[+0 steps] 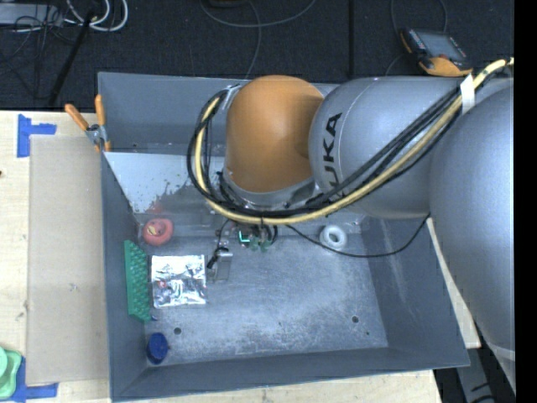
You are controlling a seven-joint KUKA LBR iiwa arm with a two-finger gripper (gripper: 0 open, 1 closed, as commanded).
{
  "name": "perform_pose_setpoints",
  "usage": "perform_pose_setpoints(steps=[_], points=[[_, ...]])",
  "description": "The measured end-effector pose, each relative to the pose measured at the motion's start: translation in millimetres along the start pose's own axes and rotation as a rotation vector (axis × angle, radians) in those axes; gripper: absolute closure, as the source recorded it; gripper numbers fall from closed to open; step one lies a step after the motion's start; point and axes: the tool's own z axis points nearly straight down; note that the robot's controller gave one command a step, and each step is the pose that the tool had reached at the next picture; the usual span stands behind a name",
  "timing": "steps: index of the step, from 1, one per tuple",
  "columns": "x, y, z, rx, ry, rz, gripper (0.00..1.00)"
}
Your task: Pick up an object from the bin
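My gripper (pixel 221 261) reaches down from under the arm's wrist in the left half of the bin, its tip just at the right edge of a crinkled silver foil packet (pixel 178 280). The packet lies flat on the bin floor. A green ridged strip (pixel 137 280) lies along the packet's left side. A round red-pink thing (pixel 157 231) sits a little behind the packet. Nothing shows held in the gripper.
A small blue thing (pixel 156 348) rests in the front left corner of the bin. A white ring (pixel 334 237) lies near the middle, under the arm. The arm and its orange cover hide the back middle of the bin.
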Motion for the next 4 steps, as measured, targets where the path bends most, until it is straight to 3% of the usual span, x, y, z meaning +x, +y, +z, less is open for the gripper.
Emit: perform_pose_setpoints(steps=[1,2,3,4], points=[[11.0,11,113,0.0,-0.002,-0.458,0.0],[8.2,10,109,-0.001,-0.011,-0.452,1.0],[6.6,18,-15,-0.001,-0.018,-0.463,1.0],[13.4,16,-98,-0.001,-0.02,-0.489,1.0]])
